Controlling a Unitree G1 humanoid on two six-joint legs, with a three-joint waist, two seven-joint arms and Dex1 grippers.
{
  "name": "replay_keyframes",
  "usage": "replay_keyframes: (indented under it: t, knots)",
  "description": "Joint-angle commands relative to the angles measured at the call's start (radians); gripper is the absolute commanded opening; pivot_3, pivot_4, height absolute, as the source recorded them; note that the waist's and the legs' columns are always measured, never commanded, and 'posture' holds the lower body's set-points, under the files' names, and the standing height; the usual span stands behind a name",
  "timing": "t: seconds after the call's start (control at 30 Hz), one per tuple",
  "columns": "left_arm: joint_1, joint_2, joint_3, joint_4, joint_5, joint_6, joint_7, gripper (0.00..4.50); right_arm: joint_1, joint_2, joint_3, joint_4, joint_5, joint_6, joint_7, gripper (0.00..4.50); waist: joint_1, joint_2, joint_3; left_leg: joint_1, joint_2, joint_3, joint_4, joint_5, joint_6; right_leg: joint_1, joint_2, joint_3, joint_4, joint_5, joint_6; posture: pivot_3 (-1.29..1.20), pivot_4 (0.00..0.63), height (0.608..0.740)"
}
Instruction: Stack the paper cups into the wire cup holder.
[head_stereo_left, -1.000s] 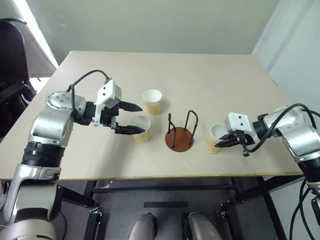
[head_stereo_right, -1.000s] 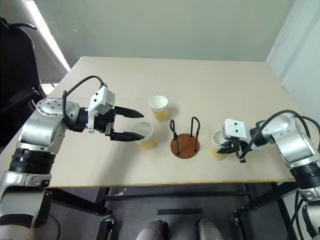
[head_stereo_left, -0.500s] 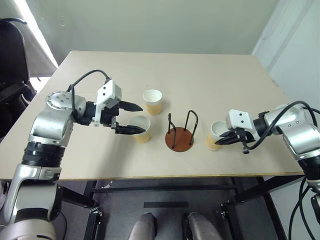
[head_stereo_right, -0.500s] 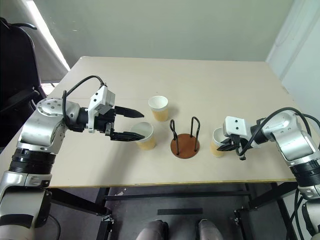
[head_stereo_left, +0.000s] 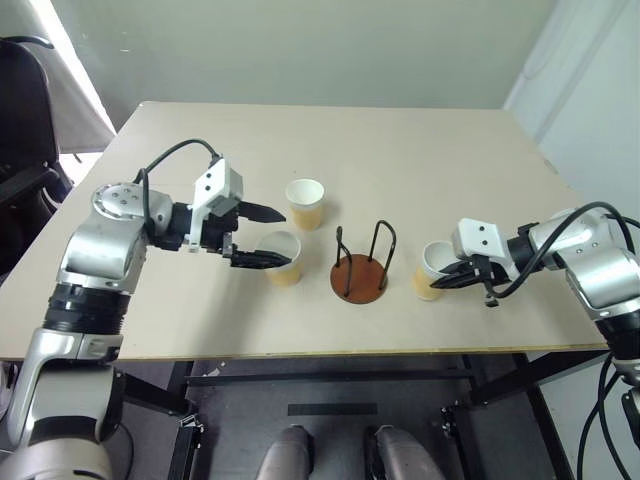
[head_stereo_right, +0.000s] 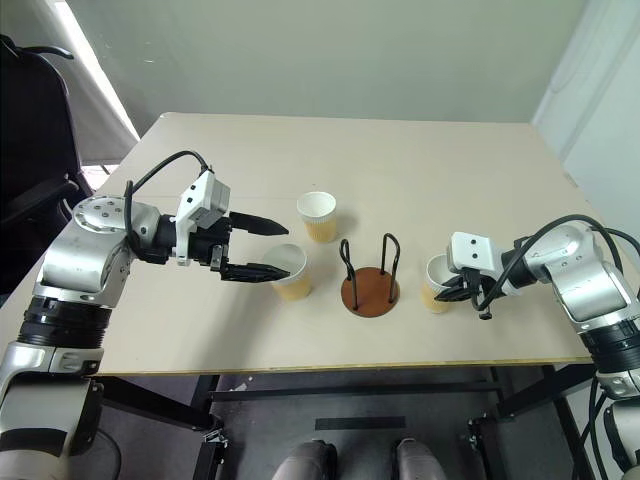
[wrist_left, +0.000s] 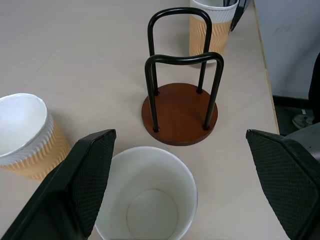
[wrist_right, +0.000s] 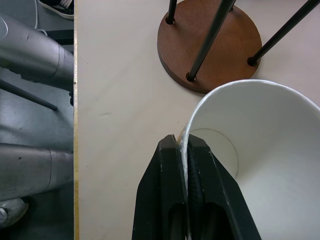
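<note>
Three paper cups stand on the table. One cup (head_stereo_left: 283, 258) sits below the spread fingers of my left gripper (head_stereo_left: 268, 237), which is open; in the left wrist view this cup (wrist_left: 145, 205) lies between the two black fingers (wrist_left: 75, 185). A second cup (head_stereo_left: 305, 203) stands just behind it. The wire cup holder (head_stereo_left: 360, 272), a brown disc with two black loops, stands empty at the centre. Right of it, my right gripper (head_stereo_left: 447, 283) is shut on the rim of the third cup (head_stereo_left: 430, 270); its fingers (wrist_right: 170, 200) pinch that cup's wall (wrist_right: 260, 150).
The beige table (head_stereo_left: 420, 150) has bare room behind the cups and toward its back edge. The right cup stands close to the front edge (head_stereo_left: 400, 350). A dark chair (head_stereo_left: 20, 120) is off the table's left side.
</note>
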Motion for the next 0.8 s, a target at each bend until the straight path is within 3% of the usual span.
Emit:
replay_keyframes:
  t: [0.03, 0.37, 0.8]
  knots:
    - [-0.004, 0.012, 0.029, -0.041, -0.015, 0.000, 0.005, 4.50, -0.016, -0.008, -0.035, -0.012, 0.005, -0.010, -0.001, 0.04, 0.000, 0.000, 0.000, 0.000, 0.000, 0.000, 0.000, 0.000, 0.000, 0.000, 0.000, 0.000, 0.000, 0.000, 0.000, 0.00, 0.150, 0.740]
    - [0.006, 0.013, 0.031, -0.058, -0.021, 0.009, 0.020, 4.50, -0.026, -0.012, -0.035, 0.007, 0.000, -0.023, 0.003, 0.04, 0.000, 0.000, 0.000, 0.000, 0.000, 0.000, 0.000, 0.000, 0.000, 0.000, 0.000, 0.000, 0.000, 0.000, 0.000, 0.00, 0.150, 0.740]
    - [0.010, -0.017, 0.020, -0.042, -0.018, -0.012, 0.032, 4.50, -0.193, -0.021, -0.067, 0.055, -0.002, -0.019, 0.005, 0.04, -0.001, 0.000, 0.000, 0.000, 0.000, 0.000, 0.000, 0.000, 0.000, 0.000, 0.000, 0.000, 0.000, -0.001, -0.001, 0.00, 0.150, 0.740]
